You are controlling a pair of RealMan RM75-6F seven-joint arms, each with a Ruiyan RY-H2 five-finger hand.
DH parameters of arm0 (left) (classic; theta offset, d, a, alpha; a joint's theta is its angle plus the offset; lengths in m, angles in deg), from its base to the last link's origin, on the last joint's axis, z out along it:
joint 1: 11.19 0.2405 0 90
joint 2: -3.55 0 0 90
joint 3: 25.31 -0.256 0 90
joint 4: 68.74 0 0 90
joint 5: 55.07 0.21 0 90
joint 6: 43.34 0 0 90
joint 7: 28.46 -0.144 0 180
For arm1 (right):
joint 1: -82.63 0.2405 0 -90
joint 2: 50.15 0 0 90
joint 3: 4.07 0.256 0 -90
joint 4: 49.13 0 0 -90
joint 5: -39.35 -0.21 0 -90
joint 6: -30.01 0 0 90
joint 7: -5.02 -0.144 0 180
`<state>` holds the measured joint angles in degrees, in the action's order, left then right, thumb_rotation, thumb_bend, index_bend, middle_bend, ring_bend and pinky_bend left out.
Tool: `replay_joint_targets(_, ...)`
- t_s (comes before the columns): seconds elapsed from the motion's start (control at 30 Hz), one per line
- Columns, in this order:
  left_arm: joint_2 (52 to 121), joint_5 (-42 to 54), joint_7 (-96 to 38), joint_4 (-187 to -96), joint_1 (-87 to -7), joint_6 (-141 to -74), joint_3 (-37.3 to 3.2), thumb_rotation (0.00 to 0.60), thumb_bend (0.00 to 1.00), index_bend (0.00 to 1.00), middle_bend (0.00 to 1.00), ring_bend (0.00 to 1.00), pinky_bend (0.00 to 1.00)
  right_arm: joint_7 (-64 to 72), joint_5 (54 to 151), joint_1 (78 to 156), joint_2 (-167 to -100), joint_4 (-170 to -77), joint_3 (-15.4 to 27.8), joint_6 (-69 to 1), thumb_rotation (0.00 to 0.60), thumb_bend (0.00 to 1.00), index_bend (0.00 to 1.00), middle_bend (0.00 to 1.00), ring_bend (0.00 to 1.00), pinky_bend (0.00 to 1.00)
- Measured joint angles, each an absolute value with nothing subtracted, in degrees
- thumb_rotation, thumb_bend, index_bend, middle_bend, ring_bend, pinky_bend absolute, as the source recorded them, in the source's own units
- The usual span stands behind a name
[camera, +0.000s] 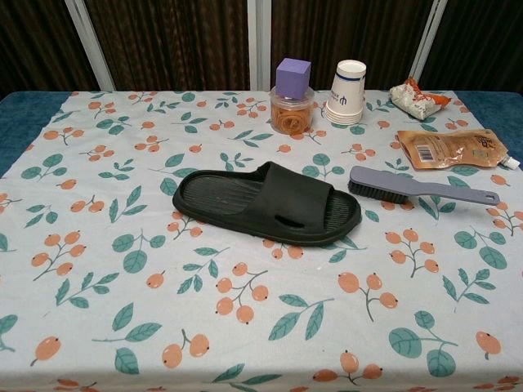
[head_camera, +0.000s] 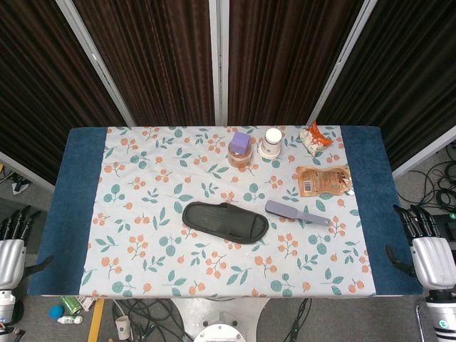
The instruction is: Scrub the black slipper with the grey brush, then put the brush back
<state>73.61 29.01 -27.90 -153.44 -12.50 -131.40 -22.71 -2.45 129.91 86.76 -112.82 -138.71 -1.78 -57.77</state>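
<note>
A floral cloth (camera: pixel 122 269) printed with leaves and orange berries covers the blue worktop (head_camera: pixel 75 206). At the far side, a purple block (camera: pixel 292 77) sits on top of a clear tub (camera: pixel 292 114) with orange contents. Just right of it stands a stack of paper cups (camera: pixel 348 91). Further right lie a crumpled snack packet (camera: pixel 418 98) and, nearer, a flat brown pouch (camera: pixel 445 148).

One black slipper (camera: pixel 265 202). One grey brush (camera: pixel 417 187), nearer right hand (head_camera: pixel 429 251) than left hand (head_camera: pixel 12 251). One purple block (camera: pixel 292 78) atop one clear tub (camera: pixel 292 116). One stack of paper cups (camera: pixel 347 92). Two snack pouches: orange-brown pouch (camera: pixel 448 148), crumpled packet (camera: pixel 417 97). Two hands. One table (head_camera: pixel 57 214).
</note>
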Motion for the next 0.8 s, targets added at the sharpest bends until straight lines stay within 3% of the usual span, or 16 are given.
replay_joint_targets(0.33,73.92,28.84,-27.73,-153.14,-12.65,-130.72,-22.79,0.600,0.13,0.17,0.15,0.05,0.12,-1.57,129.75,87.55,-112.64,-139.34,-1.96,-55.69,0.600,0.27,0.00,0.13,0.00,0.03)
replay_joint_targets(0.43,74.17,28.98,-27.27,-152.77,-12.80,-130.44,-22.84,0.600,0.13,0.17,0.15,0.05,0.12,-0.61,129.21,88.73,-112.67,-140.04,-1.74,-53.37,0.600,0.21,0.00,0.15,0.02,0.06)
replay_joint_targets(0.6,74.58,29.31,-26.42,-151.87,-12.88,-130.29,-23.01,0.600,0.13,0.17,0.15,0.05,0.12,2.95,126.09,93.40,-113.82,-141.17,-0.34,-44.69,0.600,0.07,0.07,0.26,0.14,0.18)
replay_joint_targets(0.8,75.10,29.38,-25.02,-150.32,-12.84,-129.97,-23.23,0.600,0.13,0.17,0.15,0.05,0.12,7.14,117.97,101.91,-118.06,-140.59,2.43,-29.84,0.600,0.02,0.11,0.27,0.15,0.19)
